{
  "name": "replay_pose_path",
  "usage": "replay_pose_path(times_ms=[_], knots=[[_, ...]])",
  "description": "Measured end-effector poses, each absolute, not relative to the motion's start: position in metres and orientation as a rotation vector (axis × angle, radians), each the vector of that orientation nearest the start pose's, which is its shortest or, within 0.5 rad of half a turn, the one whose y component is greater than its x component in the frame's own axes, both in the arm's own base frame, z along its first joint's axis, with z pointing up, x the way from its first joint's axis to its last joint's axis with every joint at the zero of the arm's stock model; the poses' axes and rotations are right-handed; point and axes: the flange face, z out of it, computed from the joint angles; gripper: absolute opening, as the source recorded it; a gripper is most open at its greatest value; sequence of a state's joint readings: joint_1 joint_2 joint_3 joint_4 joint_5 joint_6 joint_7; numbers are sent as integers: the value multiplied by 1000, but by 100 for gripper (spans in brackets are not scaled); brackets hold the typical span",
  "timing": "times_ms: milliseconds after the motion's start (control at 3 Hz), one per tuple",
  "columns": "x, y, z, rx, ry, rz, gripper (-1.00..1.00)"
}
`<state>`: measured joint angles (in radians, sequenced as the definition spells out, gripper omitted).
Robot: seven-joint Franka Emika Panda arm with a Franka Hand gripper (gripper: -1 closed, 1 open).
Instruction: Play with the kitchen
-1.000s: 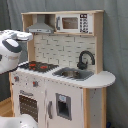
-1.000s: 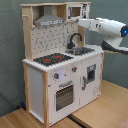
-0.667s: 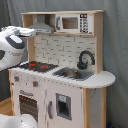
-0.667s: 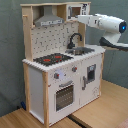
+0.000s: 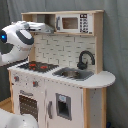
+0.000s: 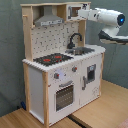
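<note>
1. Since a second ago the arm (image 6: 107, 17) has risen only a little, up by the top shelf; its tip now sits up in front of the microwave (image 6: 74, 12) in the second exterior view.
2. Kitchen (image 5: 60, 75) stands upright on a wooden floor against a grey backdrop, unmoved, oven door (image 6: 64, 96) closed.
3. Gripper (image 6: 84, 11) is still out in front of the microwave, not touching it, but I cannot tell how wide the claw is or whether it holds anything (the first exterior view only shows the arm's white body at the first exterior view's left, by the hood (image 5: 42, 26)).
4. Step in hand, my guess: reaching for the microwave door or its handle.
5. To do it well: approach level with the shelf, stay clear of the top board, catch the door edge rather than the panel.
6. Pull slowly along the hinge arc; the unit is tall and light-looking, so a hard sideways tug could rock it.
7. Hob (image 5: 37, 65), sink (image 5: 74, 73) and faucet (image 5: 85, 59) are free below.
</note>
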<state>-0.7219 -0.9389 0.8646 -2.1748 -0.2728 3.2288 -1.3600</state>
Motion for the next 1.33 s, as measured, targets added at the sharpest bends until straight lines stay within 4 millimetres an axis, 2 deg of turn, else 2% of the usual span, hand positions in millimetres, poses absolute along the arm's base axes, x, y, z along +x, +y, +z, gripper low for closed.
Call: replay_pose_path(times_ms=[667, 1333], knots=[[385, 258, 743, 584, 1400, 646, 100], [432, 227, 712, 630, 1544, 547, 100]])
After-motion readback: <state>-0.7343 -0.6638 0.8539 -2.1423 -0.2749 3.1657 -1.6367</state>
